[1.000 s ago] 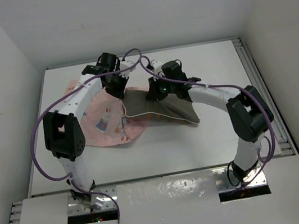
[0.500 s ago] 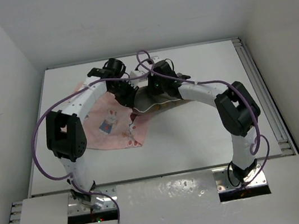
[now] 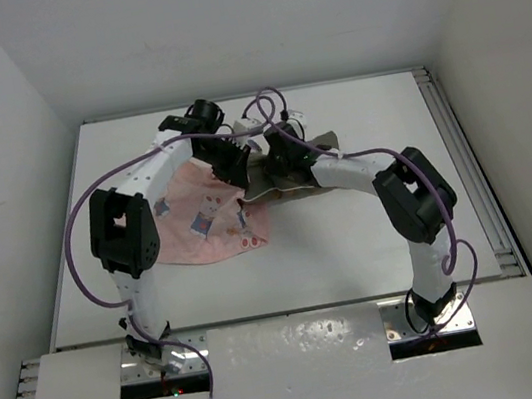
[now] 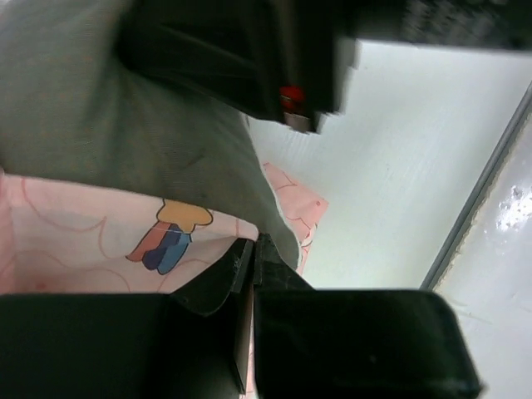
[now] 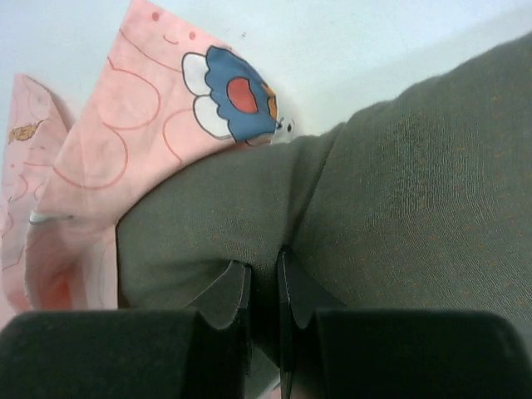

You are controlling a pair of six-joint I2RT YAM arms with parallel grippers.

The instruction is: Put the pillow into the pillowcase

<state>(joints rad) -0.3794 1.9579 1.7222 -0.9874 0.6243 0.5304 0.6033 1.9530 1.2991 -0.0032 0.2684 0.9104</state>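
The right gripper [image 5: 264, 278] pinches a raised fold of the pillow [image 5: 399, 191], the olive-grey weave bunched between its nearly closed fingers. The left gripper [image 4: 252, 253] is clamped on the edge of the thin, printed pink pillowcase [image 4: 75, 241], just beside the pillow's rounded corner. Both cloths lie toward the far middle of the table [image 3: 373, 233], with bare white surface to the right and nearer the bases.

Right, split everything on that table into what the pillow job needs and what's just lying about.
Belongs to the job:
- pillow, pinched by the right gripper
- pillowcase, its edge pinched by the left gripper

Just lying about:
- no stray item shows in any view; the only other thing is the table that both lie on
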